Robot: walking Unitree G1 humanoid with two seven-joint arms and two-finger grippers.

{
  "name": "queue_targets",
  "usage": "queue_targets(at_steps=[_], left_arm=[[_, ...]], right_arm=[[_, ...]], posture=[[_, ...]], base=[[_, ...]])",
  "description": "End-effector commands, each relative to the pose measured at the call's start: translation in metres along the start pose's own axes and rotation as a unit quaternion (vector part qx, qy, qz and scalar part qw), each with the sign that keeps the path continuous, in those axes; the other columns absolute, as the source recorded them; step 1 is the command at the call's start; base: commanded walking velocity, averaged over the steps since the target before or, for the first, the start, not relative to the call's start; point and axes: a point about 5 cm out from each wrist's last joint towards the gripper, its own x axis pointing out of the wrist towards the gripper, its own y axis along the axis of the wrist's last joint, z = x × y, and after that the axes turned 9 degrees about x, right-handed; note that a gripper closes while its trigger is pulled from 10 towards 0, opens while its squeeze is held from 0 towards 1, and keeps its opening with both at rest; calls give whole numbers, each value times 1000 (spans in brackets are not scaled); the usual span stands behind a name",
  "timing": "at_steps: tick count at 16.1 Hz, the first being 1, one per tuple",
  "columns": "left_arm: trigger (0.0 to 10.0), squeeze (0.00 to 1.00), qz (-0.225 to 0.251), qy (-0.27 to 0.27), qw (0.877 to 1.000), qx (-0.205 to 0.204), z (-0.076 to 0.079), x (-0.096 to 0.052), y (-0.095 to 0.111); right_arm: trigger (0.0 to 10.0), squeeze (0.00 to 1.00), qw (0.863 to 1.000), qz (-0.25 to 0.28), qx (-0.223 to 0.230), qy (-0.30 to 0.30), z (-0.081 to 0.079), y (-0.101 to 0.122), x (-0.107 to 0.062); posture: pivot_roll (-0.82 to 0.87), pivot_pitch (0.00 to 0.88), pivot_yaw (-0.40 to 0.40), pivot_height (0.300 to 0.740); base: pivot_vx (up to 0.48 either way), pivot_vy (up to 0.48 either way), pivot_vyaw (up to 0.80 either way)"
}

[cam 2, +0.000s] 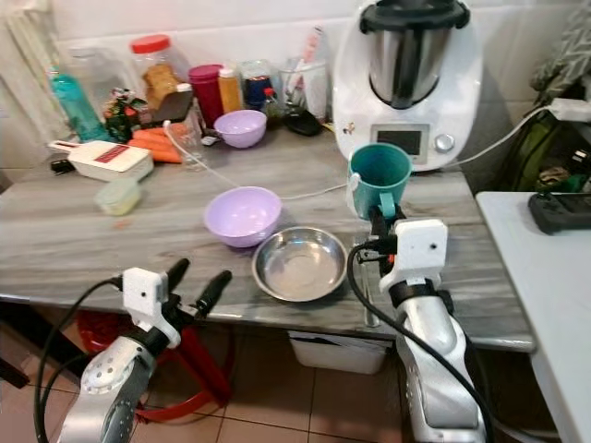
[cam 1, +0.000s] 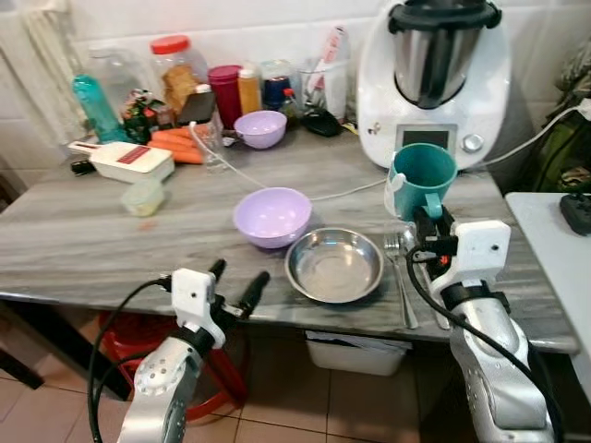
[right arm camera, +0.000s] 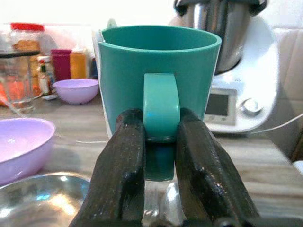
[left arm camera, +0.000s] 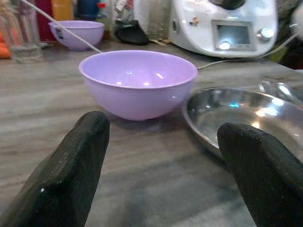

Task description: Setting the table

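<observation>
My right gripper is shut on the handle of a teal mug, holding it upright well above the grey counter, right of a steel plate. In the right wrist view the fingers clamp the mug's handle. A fork and spoon lie beside the plate, under the mug. A lilac bowl stands left of the plate. My left gripper is open at the counter's front edge, short of the bowl and plate.
A white kitchen machine stands at the back right, its cable running across the counter. Jars, bottles, carrots, a second lilac bowl and a glass crowd the back left. A white table is at the right, a red stool below.
</observation>
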Motion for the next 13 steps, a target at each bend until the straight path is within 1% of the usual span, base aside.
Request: queue_targets(at_steps=[1, 2, 4, 5, 8, 11, 13], left_arm=[[10000, 0, 8, -11, 1000, 4, -1, 1, 6], [10000, 0, 8, -25, 1000, 1, 2, -1, 7], [10000, 0, 7, -38, 999, -3, 5, -4, 7], [10000, 0, 7, -44, 999, -6, 6, -5, 7], [10000, 0, 6, -50, 999, -7, 5, -8, 9], [10000, 0, 4, -53, 999, -7, 4, -9, 11], [10000, 0, 4, -57, 998, -9, 5, -9, 11]], right_arm=[[10000, 0, 1000, 6, 1, 11, -1, 2, 4], [10000, 0, 999, 1, 4, 35, -4, 0, 10], [10000, 0, 999, -2, -3, 53, -5, -2, 22], [10000, 0, 999, -4, -4, 54, -4, -3, 27], [10000, 0, 998, -14, -9, 53, 2, -8, 48], [10000, 0, 997, -28, -8, 78, -4, -16, 61], [10000, 0, 996, -33, -7, 86, -5, -20, 67]], posture=[[-142, 5, 99, 740], [-139, 7, 98, 740], [-113, 20, 98, 740], [-113, 20, 98, 740], [-85, 35, 103, 740], [-77, 40, 108, 740], [-75, 40, 108, 740]], base=[[0, 0, 0], [0, 0, 0], [0, 0, 0], [0, 0, 0], [0, 0, 0], [0, 0, 0], [0, 0, 0]])
